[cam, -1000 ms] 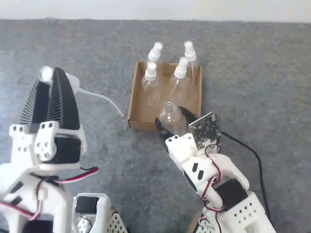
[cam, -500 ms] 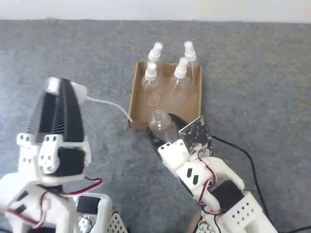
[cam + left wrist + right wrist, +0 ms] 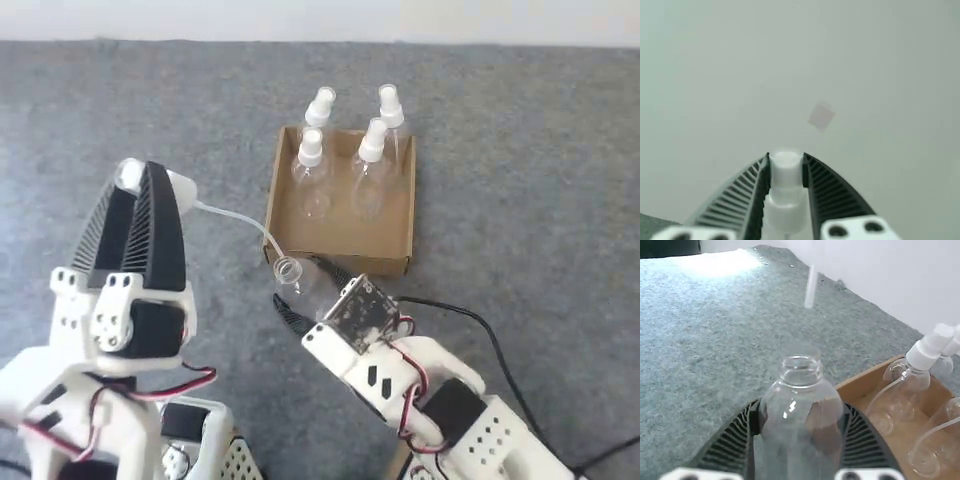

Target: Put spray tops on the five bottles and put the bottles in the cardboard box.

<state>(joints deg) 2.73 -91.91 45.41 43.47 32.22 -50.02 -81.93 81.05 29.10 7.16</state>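
Clear plastic marked the open bottle [image 3: 305, 285], gripped round its body by the right gripper [image 3: 310, 290] at the near middle of the table, just short of the cardboard box [image 3: 340, 262]. The jaws were spread about as wide as the bottle and pressed on both its sides, and its bare mouth tilted up and to the left. To the left, the left gripper [image 3: 140, 172] was closed tight on the white spray top [image 3: 178, 186]. The top's thin tube [image 3: 235, 215] trailed right, and its tip curled close to the bottle's mouth. In the right wrist view the tube [image 3: 811, 287] hung just above and beyond the rim, so it looked not yet inside.

The step in hand seemed to be threading that tube into the neck. Doing it well would call for keeping the bottle steady and more upright. The tube tip should go over the middle of the opening before the top comes down, since the tube was bent and could catch on the rim. The top should be seated square on the neck only after that.

Farther off, four capped bottles [image 3: 310, 160] stood at the far end of the box.
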